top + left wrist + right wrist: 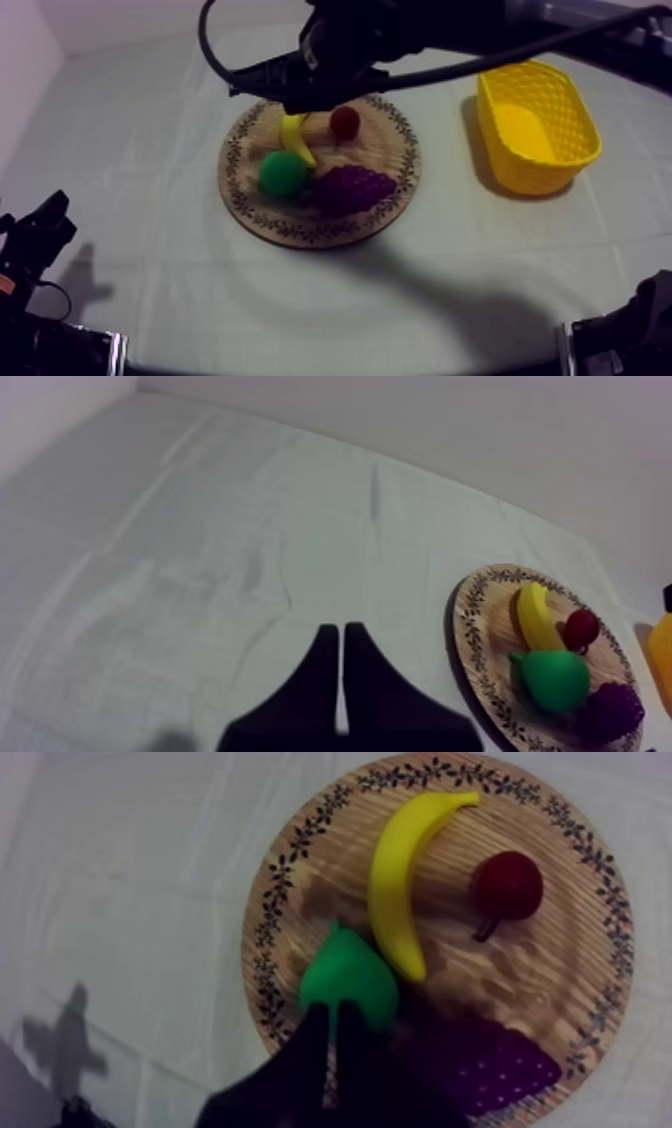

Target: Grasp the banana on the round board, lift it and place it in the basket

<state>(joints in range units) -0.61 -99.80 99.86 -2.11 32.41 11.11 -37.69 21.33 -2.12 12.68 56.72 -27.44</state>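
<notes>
The yellow banana (296,138) (400,882) lies on the round wooden board (390,150) (560,982), between a green pear (283,173) (350,977) and a small red fruit (344,122) (508,884). My right arm reaches in from the upper right and hangs over the board's far edge. My right gripper (333,1017) is above the pear, its fingers together as a narrow wedge, holding nothing. My left gripper (341,631) (40,235) rests shut low at the left, far from the board. The yellow basket (540,125) stands to the right of the board.
A bunch of purple grapes (352,188) (500,1067) lies on the board's near side beside the pear. In the left wrist view the board (480,626) with the banana (537,619) lies off to the side, past open cloth. Bare cloth surrounds the board.
</notes>
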